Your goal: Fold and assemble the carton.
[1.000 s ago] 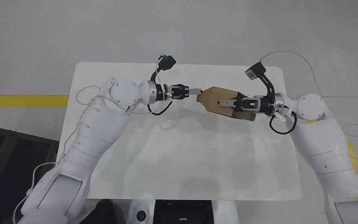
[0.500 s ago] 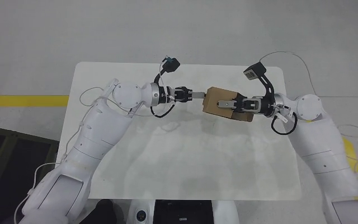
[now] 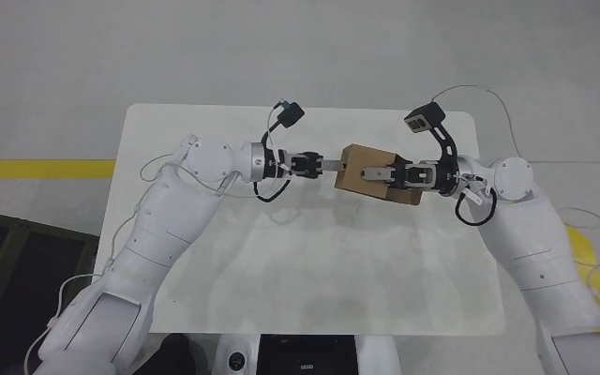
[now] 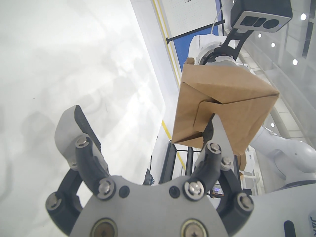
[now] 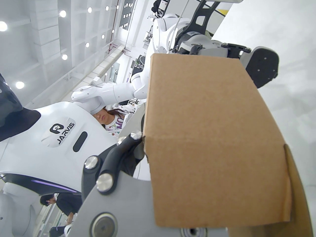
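A white table [image 3: 281, 272] stands in a bright room, and a two-armed robot works over its far half. Between the arms, raised off the table top, is a brown cardboard carton [image 3: 356, 157], already in box form and lying lengthwise from one arm to the other.

The right gripper [image 3: 375, 174] has hold of the carton. Seen from above, one pale finger lies flat along the carton's upper face, and the carton's wall sits between the two fingers, which are closed on it. The lower finger is hidden under the cardboard. From the right wrist, the carton [image 5: 205, 136] is a plain brown face close up, with a loose flap standing out at the end nearest that wrist.

The left gripper [image 3: 330, 165] is at the carton's opposite end, pointing straight at it. Its fingers are spread wide and clasp nothing. From the left wrist, the left gripper [image 4: 145, 119] shows one fingertip resting on the carton's [image 4: 229, 92] folded end, where the flaps meet in a slanted seam with a tab tucked across. The other finger stands well apart from the cardboard, with the table [image 4: 61, 38] behind it.

Both arms stretch inward from the table's two sides, roughly in one line, meeting at the carton.
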